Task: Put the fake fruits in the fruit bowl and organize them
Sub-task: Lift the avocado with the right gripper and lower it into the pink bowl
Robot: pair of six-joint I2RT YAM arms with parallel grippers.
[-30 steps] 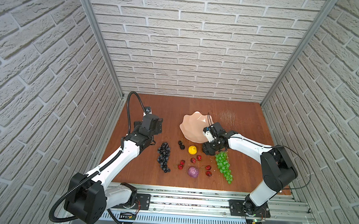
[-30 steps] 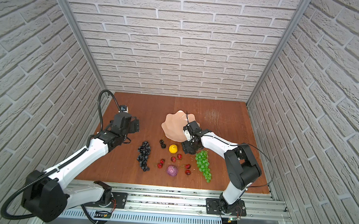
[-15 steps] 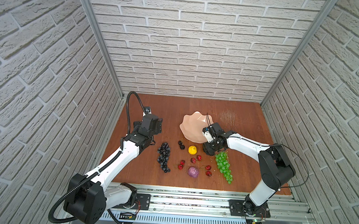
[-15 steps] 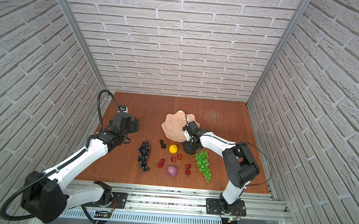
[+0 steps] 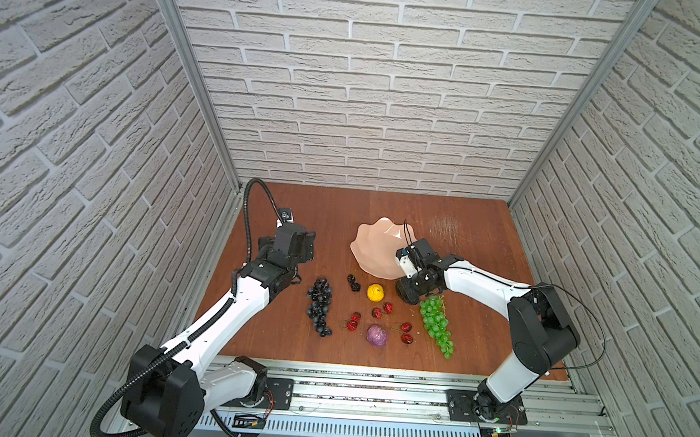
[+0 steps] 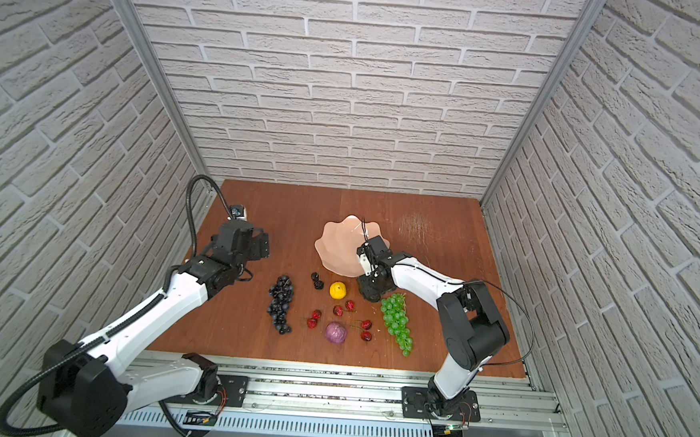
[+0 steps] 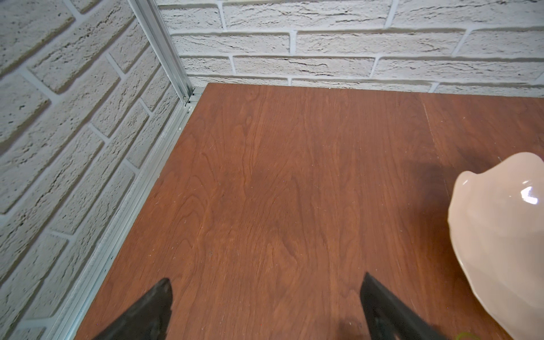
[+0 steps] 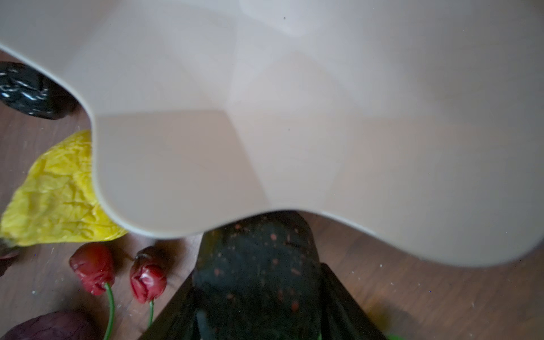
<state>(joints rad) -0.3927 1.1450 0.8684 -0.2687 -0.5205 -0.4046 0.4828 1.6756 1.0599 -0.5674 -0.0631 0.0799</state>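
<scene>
Avocado [image 8: 256, 265] is squeezed in the right gripper [image 8: 258, 275], close by the bowl [image 8: 294, 117] rim, ready to go in. Left gripper [image 7: 265, 279] hangs wide open, empty.

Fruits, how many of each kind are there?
Purple grape bunch: 1
Green grape bunch: 1
Lemon: 1
Avocado: 1
Purple round fruit: 1
Red cherries: 6
Black cherries: 2
Total: 13

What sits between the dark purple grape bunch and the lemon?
The pair of black cherries lies between the dark purple grape bunch and the lemon, nearer the lemon; both top views show it.
</scene>
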